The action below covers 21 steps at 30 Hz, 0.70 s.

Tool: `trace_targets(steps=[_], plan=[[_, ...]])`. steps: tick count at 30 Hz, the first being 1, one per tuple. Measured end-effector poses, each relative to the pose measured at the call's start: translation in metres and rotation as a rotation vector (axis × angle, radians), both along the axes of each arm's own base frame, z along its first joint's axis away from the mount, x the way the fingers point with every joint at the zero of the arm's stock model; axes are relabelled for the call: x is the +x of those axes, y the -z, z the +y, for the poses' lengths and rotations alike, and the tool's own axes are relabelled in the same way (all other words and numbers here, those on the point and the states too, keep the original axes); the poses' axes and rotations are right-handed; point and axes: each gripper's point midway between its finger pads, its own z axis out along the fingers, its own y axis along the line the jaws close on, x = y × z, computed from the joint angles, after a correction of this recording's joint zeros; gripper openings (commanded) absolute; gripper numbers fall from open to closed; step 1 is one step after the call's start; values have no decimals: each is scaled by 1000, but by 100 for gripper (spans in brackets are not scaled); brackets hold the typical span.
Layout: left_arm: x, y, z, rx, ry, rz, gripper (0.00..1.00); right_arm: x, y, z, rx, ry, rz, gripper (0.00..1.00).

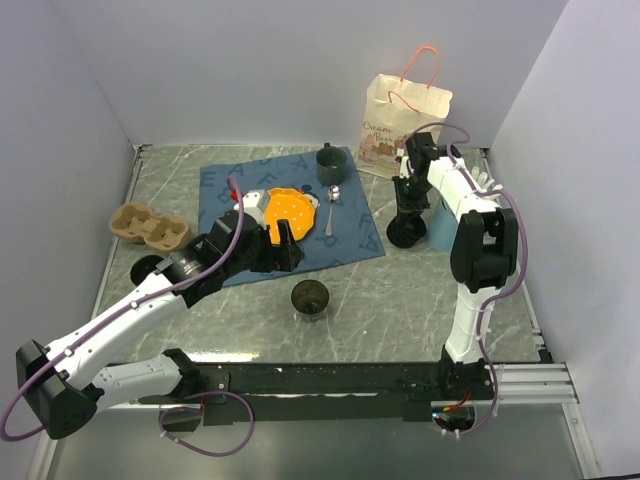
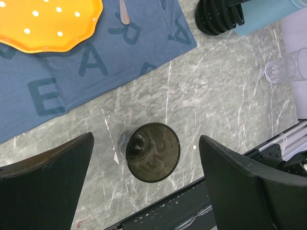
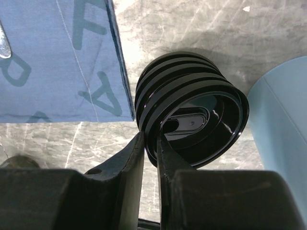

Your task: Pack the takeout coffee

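Note:
A dark translucent takeout cup (image 1: 311,297) stands upright on the marble table. In the left wrist view the cup (image 2: 152,152) lies below and between my open left gripper (image 2: 146,140), which is empty; in the top view that gripper (image 1: 283,247) hovers over the blue mat's near edge. A stack of black lids (image 1: 406,233) lies on the table at the right. My right gripper (image 3: 151,143) is shut on the rim of the top black lid (image 3: 201,120) of the stack. A cardboard cup carrier (image 1: 148,226) sits at the left. A paper bag (image 1: 403,125) stands at the back.
A blue mat (image 1: 350,225) holds an orange plate (image 1: 290,212), a spoon (image 1: 332,208) and a dark mug (image 1: 330,163). A light blue container (image 1: 440,228) lies beside the lids. A clear plastic cup (image 2: 283,69) lies at the right. White walls enclose the table.

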Motion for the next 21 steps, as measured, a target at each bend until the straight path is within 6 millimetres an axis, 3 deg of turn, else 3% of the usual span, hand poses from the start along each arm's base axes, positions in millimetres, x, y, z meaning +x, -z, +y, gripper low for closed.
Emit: trace_targets(steps=[7, 16, 21], plan=[[-1, -6, 1, -12, -1, -13, 97, -1, -5, -5, -26, 12, 3, 25], [-4, -14, 4, -30, -1, -33, 96, 1, -20, -7, -36, 22, -10, 18], [-3, -16, 7, -27, -14, -38, 93, 5, -53, 3, 9, 32, -41, 18]])
